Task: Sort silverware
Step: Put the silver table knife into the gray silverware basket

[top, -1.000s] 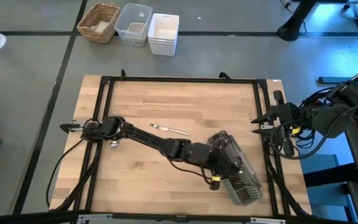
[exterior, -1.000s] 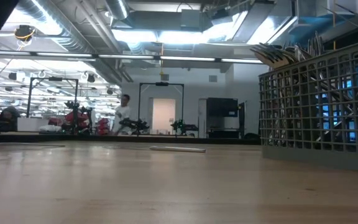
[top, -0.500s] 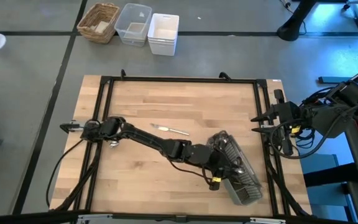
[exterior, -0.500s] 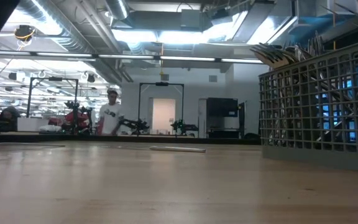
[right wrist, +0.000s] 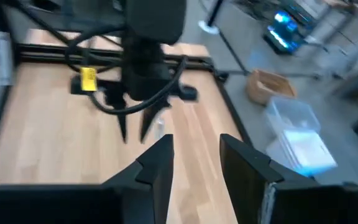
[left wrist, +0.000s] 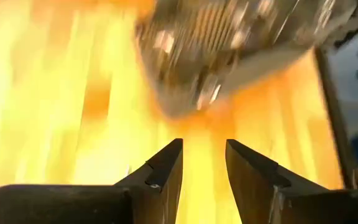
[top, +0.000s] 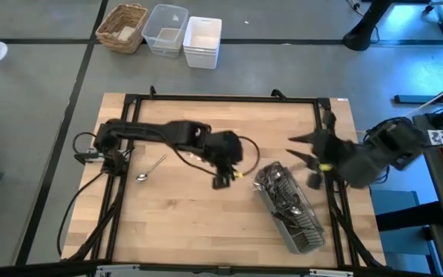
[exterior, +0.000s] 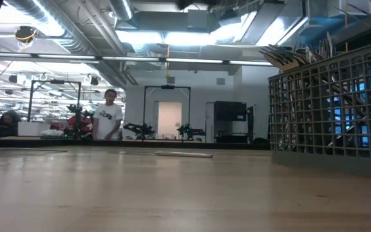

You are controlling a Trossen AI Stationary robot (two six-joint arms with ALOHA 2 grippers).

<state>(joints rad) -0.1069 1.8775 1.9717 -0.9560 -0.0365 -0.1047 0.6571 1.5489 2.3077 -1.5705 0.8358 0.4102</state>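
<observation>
Most silverware (top: 283,196) already stands in the grey caddy (top: 308,235) on the table's right side; a spoon (top: 151,168) lies loose at the left. The left gripper (top: 223,178) hovers empty, fingers apart, mid-table; the right gripper (top: 302,150), also parted, hangs near the caddy.

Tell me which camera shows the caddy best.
The high view: the whole caddy lies on the table, silverware inside. The low view shows one slatted wall side-on with handles poking out. The left wrist view catches it blurred. The right wrist view misses it.
</observation>
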